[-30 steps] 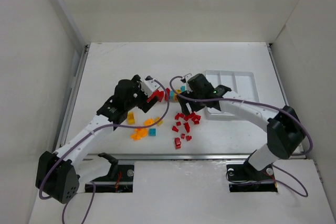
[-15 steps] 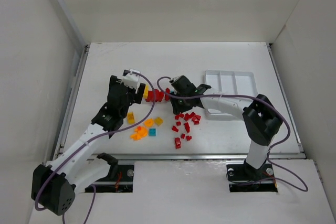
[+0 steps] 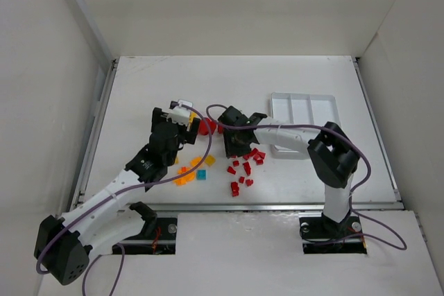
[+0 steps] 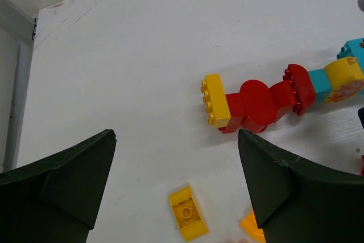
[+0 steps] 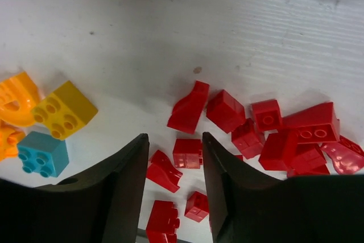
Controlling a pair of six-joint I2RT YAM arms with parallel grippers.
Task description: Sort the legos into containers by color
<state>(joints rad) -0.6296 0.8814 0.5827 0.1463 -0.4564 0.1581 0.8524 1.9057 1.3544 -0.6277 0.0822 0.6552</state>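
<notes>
Red studded plastic legos (image 5: 224,109); left tool (image 4: 176,140) apart; right tool (image 5: 175,140) narrowed, grip unclear.

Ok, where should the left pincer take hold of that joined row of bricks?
Probably the yellow end brick, from above, pinching its two free short faces. It is boxy and sits at the open end, whereas the red pieces beside it are rounded and may slip.

White table (image 3: 173,81) — pale walls (image 3: 41,102) (three sides).
</notes>
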